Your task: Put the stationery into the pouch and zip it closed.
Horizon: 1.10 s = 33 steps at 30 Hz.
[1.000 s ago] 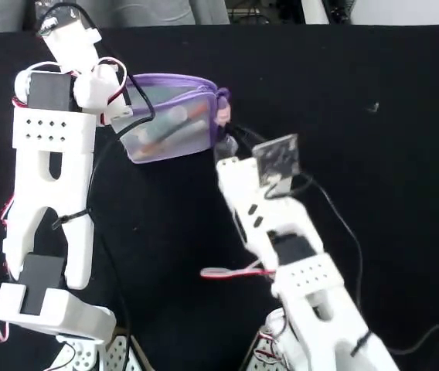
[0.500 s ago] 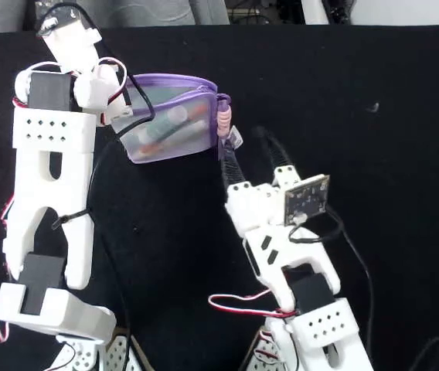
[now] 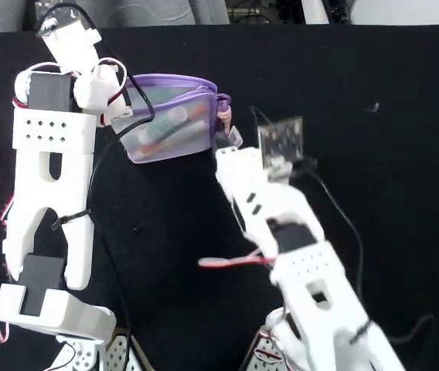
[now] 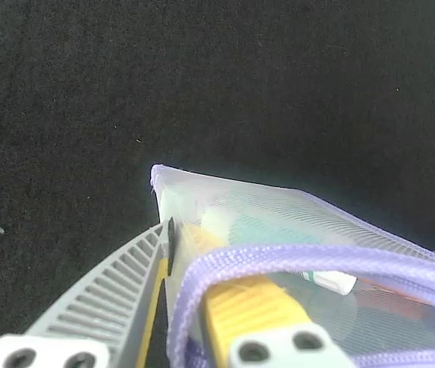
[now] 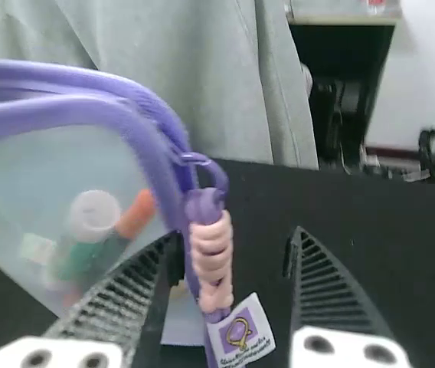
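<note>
My left hand [image 4: 191, 264] is clamped on one end of the pouch [image 4: 302, 218], one finger pressed against the outside of the mesh wall and the other tucked in behind the purple rim. In the high view that hand [image 3: 119, 114] holds the pouch [image 3: 169, 127] up off the black worktop [image 3: 374, 77], tilted, with its far end reaching toward my other arm.

The pouch is see-through, a pale mesh bag with a thick purple zip band along the top. The stationery [image 5: 87, 230] shows through the wall: a green piece, an orange one and a round white cap, all lying in the lower part of the bag.

At the end away from my left hand hangs the zip pull [image 5: 210, 249], a knotted pink cord on a purple loop, with a small white tag [image 5: 237, 333] below it.

My right hand [image 5: 237, 238] is part open around that pull. The cord hangs between the two fingers, close against one of them and well clear of the other, so this hand grips nothing. Seen from above, my right hand [image 3: 223, 143] sits just under the pouch's end
</note>
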Motion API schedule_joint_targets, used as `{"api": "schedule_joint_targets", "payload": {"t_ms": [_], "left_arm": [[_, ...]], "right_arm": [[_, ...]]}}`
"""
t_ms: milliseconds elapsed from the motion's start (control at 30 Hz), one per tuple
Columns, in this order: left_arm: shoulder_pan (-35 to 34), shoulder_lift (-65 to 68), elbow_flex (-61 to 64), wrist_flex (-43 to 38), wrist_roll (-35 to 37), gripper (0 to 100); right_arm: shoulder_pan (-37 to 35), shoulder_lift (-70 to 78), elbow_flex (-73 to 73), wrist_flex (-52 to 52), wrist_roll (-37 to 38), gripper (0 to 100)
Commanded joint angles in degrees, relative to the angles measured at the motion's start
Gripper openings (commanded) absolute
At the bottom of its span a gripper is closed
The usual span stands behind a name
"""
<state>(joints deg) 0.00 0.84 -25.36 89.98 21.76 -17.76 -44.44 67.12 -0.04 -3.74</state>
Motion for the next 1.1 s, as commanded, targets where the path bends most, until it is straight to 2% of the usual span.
{"api": "schedule_joint_targets", "payload": {"t_ms": [0,267,500,600,733,800,933,1067], "left_arm": [[0.0,0.1,1.7,-0.6,-0.7,3],[0.1,0.1,1.7,-0.6,-0.7,3],[-0.2,0.2,1.4,-0.7,-0.7,3],[-1.6,0.2,1.3,-1.4,-0.7,3],[-3.4,0.1,1.7,-2.7,-0.7,3],[-3.4,0.1,1.7,-2.7,-0.7,3],[-3.2,0.1,1.6,-2.7,-0.7,3],[-3.2,0.2,1.7,-2.7,-0.7,3]], "right_arm": [[0.2,5.8,-5.5,-1.8,3.3,21.2],[-6.7,7.3,-6.3,-1.8,14.2,21.1],[-11.1,4.7,-4.3,4.5,14.9,21.1],[-12.9,-1.7,-2.8,9.8,14.9,21.1],[-12.0,-13.0,0.7,11.9,14.4,21.1],[-9.6,-18.2,3.6,11.6,12.4,21.1],[-3.5,-25.6,6.5,11.3,1.2,21.1],[-2.0,-24.9,7.1,10.4,-4.4,21.1]]}}
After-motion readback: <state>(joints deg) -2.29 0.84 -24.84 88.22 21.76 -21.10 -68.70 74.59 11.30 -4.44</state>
